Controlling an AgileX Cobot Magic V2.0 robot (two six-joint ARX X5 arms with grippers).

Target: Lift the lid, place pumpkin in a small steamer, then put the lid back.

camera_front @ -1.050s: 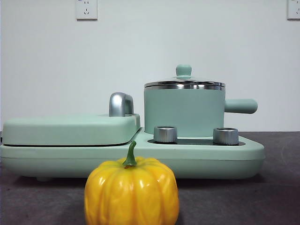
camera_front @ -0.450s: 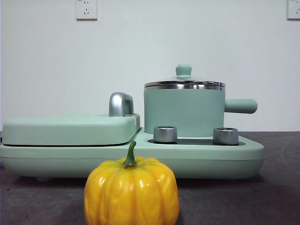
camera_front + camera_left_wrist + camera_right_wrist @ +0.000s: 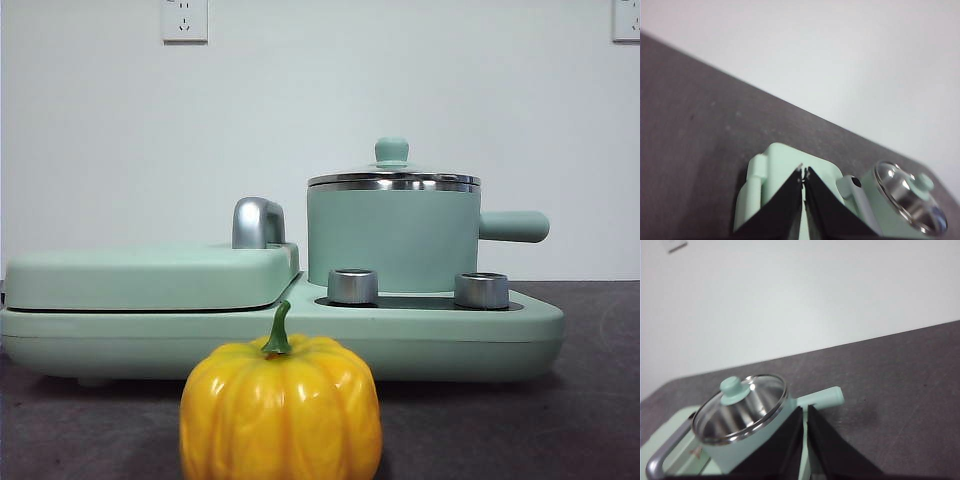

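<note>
Two pincers are raised above the appliance and neither has touched anything: your left pincer (image 3: 803,175) shows its jaws clenched together on nothing over the grill side, and your right pincer (image 3: 805,415) is likewise clenched and empty, near the small steamer (image 3: 390,238). No step of the task is done. The lid (image 3: 393,178) sits seated on the steamer rim, its mint-green knob (image 3: 391,150) upright at centre; the pumpkin (image 3: 281,405) stands on the desk (image 3: 590,400) in front of the appliance base (image 3: 440,345), well apart from the pot. Note the risks. First, your jaws must part before descending; a clenched pincer coming down on the knob would press the lid or skid off the glass. Second, the knob is small and rounded, so an off-centre pinch may let the lid tilt, slip and strike the steel rim. Third, the pumpkin looks glossy and about as wide as the pot, so it may squirt from the jaws or jam at the rim and keep the lid from seating. Fourth, the side handle (image 3: 513,226) and chrome handle (image 3: 257,222) stand close by; a careless approach could snag either.
</note>
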